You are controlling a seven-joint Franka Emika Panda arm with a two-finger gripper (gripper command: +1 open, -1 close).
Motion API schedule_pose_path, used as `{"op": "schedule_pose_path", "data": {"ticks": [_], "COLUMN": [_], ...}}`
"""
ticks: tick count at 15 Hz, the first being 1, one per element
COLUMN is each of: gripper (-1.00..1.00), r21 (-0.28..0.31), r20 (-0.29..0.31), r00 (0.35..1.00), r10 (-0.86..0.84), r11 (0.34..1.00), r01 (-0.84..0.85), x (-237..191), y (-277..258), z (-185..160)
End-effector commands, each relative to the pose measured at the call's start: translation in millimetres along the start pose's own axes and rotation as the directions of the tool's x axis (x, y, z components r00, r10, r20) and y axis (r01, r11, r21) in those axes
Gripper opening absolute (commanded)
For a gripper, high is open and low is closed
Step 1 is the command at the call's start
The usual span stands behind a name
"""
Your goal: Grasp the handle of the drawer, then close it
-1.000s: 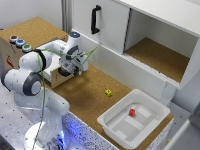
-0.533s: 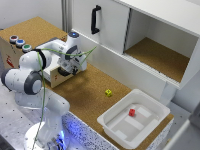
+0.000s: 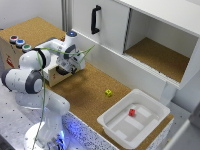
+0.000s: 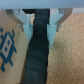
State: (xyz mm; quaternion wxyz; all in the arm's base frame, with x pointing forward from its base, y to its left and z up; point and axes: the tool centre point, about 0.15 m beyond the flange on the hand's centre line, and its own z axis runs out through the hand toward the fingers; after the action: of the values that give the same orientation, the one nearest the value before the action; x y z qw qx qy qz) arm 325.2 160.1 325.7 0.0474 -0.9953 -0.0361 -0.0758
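Pincer [image 4: 41,17] straddles a black bar, the handle [image 4: 36,52], with one pale finger [image 4: 24,21] on each side; they press it, so it is clamped. In the exterior view the gripper [image 3: 64,69] sits at the front of the box [image 3: 11,50], its tips hidden behind the wrist.

The box is brown wood, blocky, with round coloured buttons [image 3: 19,43] on top. Its drawer [image 3: 51,75] is pale wood; only a strip shows, under the white arm [image 3: 30,67]. The wrist view shows a blue pattern on the pale panel beside the handle, and the handle's far end is cut off by the frame. The table [image 3: 90,95] has a grainy cork surface.

A big white cabinet [image 3: 150,40] stands behind, with a black handle on its door and an open brown-floored bay. A small yellow block [image 3: 108,92] lies on the cork. Toward the exterior view's right a white plastic tub [image 3: 135,122], rounded at the corners, holds a small red block [image 3: 132,112].

Compared with half a second ago, the arm's pose and every object look unchanged.
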Motion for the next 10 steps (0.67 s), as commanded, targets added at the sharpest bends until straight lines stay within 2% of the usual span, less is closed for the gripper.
{"op": "schedule_pose_path", "data": {"ticks": [1,10], "gripper": [-1.0,-1.0], "r21": [-0.014,0.025], "r20": [0.053,0.074], "r00": [0.998,0.992], "r10": [-0.043,-0.102], "r11": [0.999,0.995], "r01": [0.044,0.1], "x": [10.5,3.3], "y": [-45.3,-96.1], "z": [22.9,31.4]}}
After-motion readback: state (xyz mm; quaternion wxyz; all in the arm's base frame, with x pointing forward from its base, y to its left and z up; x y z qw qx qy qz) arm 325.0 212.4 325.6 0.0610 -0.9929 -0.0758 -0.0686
